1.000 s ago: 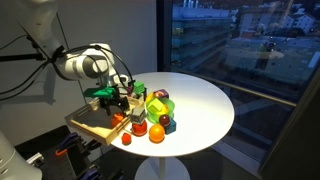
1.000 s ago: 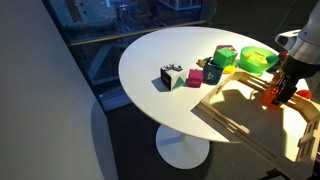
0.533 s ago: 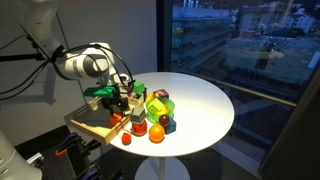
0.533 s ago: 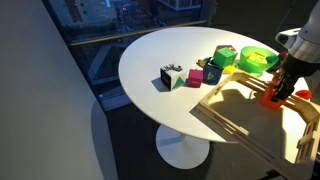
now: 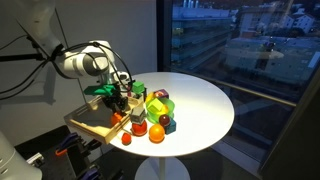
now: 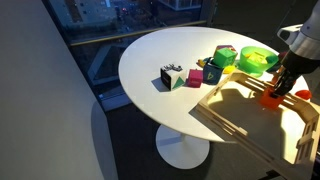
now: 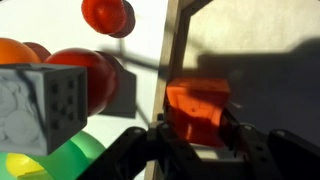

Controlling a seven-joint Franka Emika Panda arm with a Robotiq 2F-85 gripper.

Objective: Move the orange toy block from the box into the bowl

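Right now the orange toy block sits pinched in the gripper, jaws narrowed onto its two sides. It is inside the box, close to the wooden wall; whether it touches the floor is unclear. Beyond the wall, on the table, are a red ball and a grey cube.

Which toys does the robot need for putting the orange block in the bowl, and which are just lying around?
Needed: orange block, wooden tray, tool around the block. The green bowl, too.
Lying around: red ball, orange ball, grey cube, green toy, pink block.
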